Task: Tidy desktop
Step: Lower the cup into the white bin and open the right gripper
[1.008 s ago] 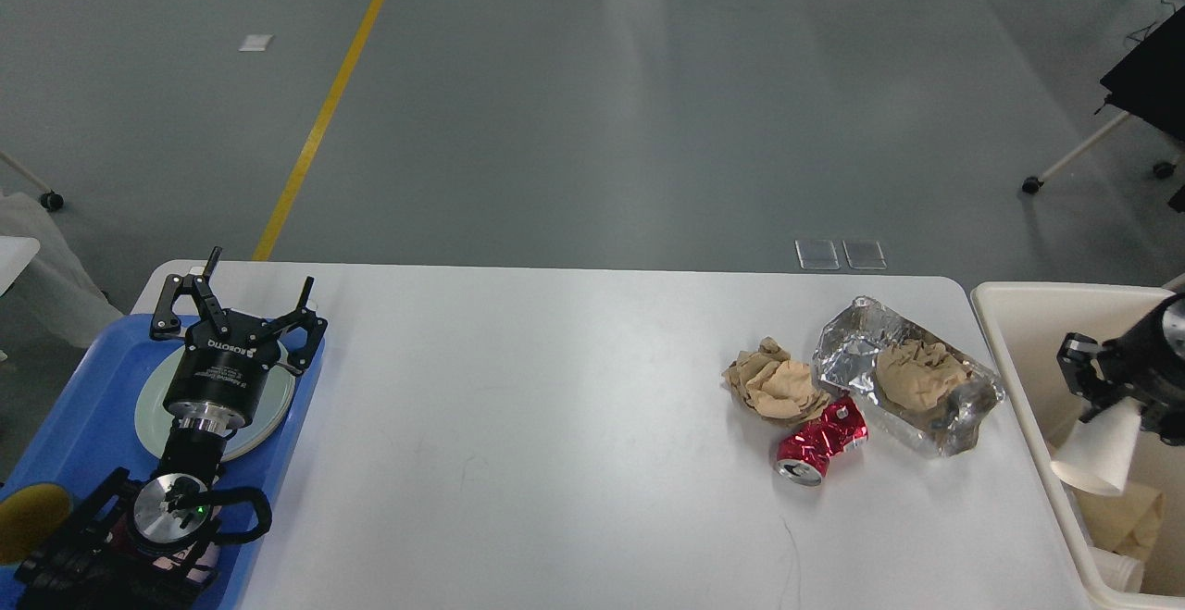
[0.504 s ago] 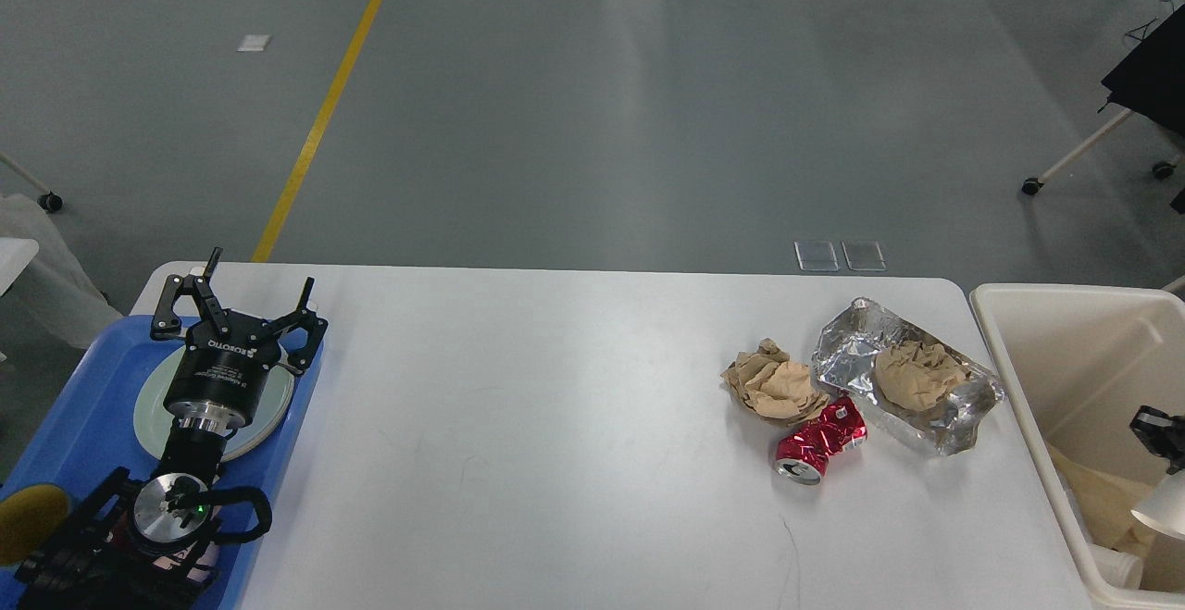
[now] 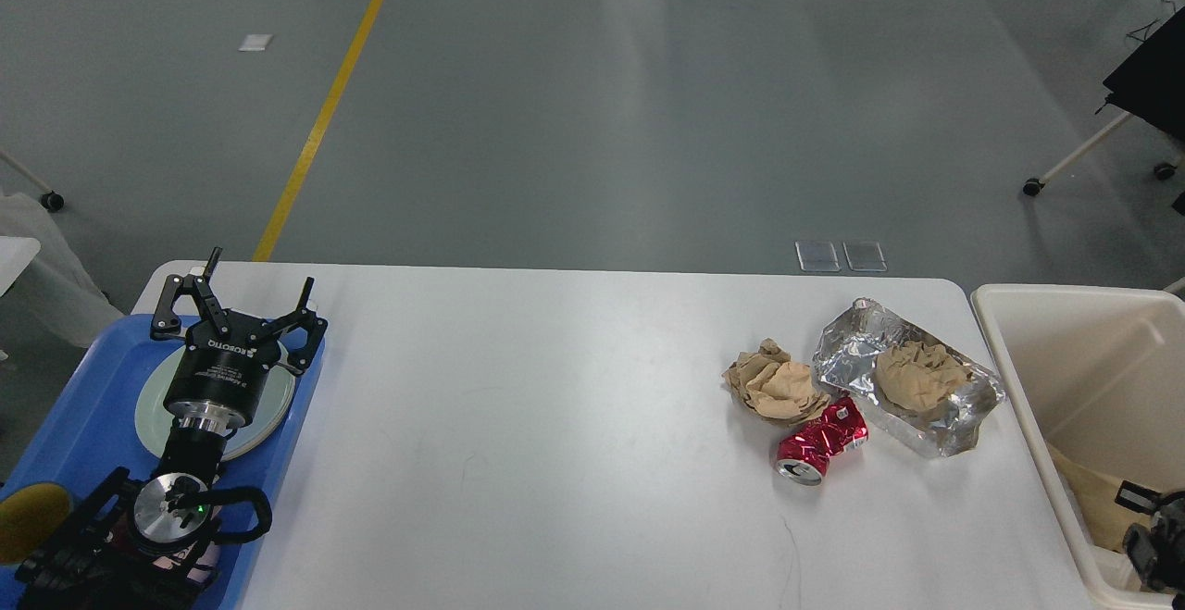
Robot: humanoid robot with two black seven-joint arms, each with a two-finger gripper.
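Red crushed can (image 3: 820, 451), its long axis slanting toward the foil wrapper (image 3: 912, 390) just beside it on the white desk (image 3: 555, 425), lies nearer the right claw (image 3: 1153, 536), whose fingers I cannot tell apart low in the bin (image 3: 1074, 351), than the wide-spread left claw (image 3: 243, 300).

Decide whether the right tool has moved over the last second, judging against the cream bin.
Yes. The right tool has dropped down the picture toward the robot, from near the cream bin's far left wall to its near corner.

Bare desktop (image 3: 555, 425) centre (litter (image 3: 866, 402) rightward)
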